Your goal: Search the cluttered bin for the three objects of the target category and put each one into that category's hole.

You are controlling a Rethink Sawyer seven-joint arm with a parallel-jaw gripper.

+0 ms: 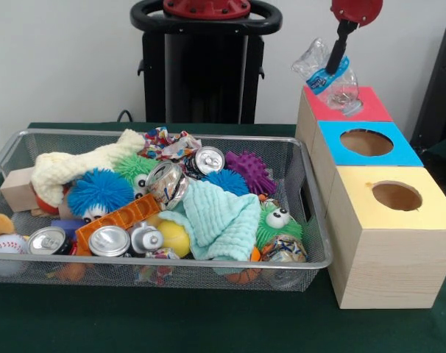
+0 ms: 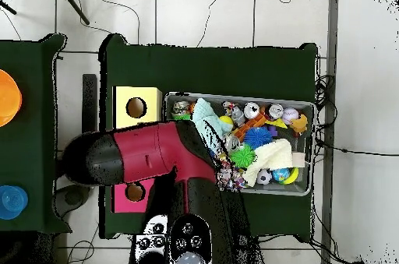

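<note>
In the front view my gripper (image 1: 333, 66) hangs at the top right, shut on a crushed clear plastic bottle (image 1: 335, 82) with a blue label. The bottle is tilted and its lower end sits just over the red-topped box (image 1: 370, 110), hiding that box's hole. The wire mesh bin (image 1: 322, 254) lies to the left, full of clutter. In the overhead view the red arm (image 2: 156, 156) covers the gripper and the bottle.
A blue-topped box (image 1: 333, 140) and a yellow-topped box (image 1: 429, 213), each with a round hole, stand in a row in front of the red one. The bin (image 2: 312, 148) holds several cans (image 1: 109, 240), a mint cloth (image 1: 216, 217), spiky balls, a baseball (image 1: 8, 246) and plush toys.
</note>
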